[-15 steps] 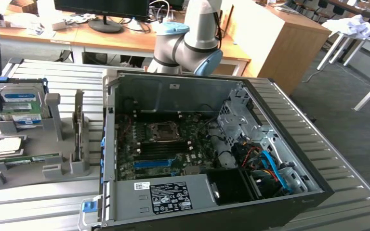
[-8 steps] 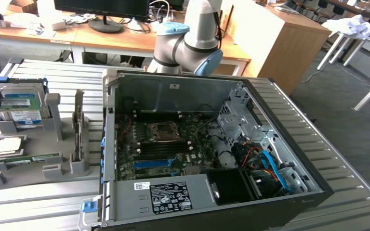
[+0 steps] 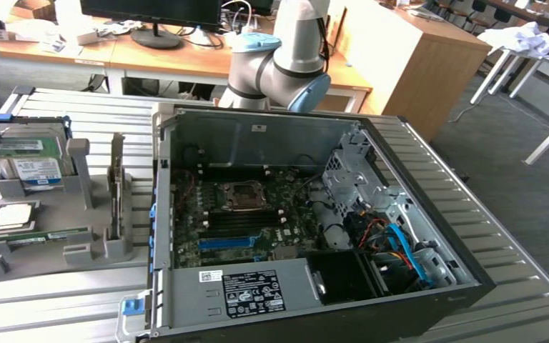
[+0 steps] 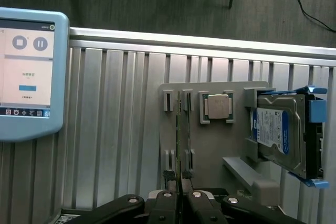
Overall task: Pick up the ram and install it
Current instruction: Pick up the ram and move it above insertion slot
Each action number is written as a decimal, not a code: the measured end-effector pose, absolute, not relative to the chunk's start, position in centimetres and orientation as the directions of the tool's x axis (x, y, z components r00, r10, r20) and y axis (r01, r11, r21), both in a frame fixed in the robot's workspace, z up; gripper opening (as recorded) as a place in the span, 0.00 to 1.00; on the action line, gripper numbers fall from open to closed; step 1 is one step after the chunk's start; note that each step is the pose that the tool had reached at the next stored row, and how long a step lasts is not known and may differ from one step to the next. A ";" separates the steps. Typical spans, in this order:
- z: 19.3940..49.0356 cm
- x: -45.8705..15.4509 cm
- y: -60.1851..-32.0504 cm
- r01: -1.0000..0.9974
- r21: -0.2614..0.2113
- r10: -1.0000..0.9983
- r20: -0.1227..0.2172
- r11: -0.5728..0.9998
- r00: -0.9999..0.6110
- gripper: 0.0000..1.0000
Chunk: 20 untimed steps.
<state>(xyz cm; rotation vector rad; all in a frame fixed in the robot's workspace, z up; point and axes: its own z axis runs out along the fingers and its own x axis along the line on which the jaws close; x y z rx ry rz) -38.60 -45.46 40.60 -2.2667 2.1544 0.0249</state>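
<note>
The ram is a thin green stick held in my gripper over the grey parts holder at the exterior view's left. The wrist view looks down on that holder, and the ram appears edge-on as a thin line at my fingertips. My gripper is shut, its black fingers together and closed on the stick's near end. The open computer case lies in the middle, its motherboard memory slots bare.
A blue-labelled hard drive and a square silver processor sit in the same holder. A pale-blue screen pendant stands on the ribbed table. The arm's elbow rises behind the case. Drive cages and cables crowd the case's right side.
</note>
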 end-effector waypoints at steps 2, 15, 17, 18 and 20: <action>40.8 -38.6 -45.5 -0.999 0.001 -0.998 -0.021 -0.051 0.051 0.13; 41.9 -38.6 -45.5 -0.999 0.001 -0.998 -0.021 -0.051 0.051 0.13; 41.9 -38.6 -45.5 -0.999 0.001 -0.998 -0.021 -0.051 0.051 0.13; 41.9 -38.6 -45.5 -0.999 0.001 -0.998 -0.021 -0.051 0.051 0.13; 41.9 -38.6 -45.5 -0.999 0.001 -0.998 -0.021 -0.051 0.051 0.13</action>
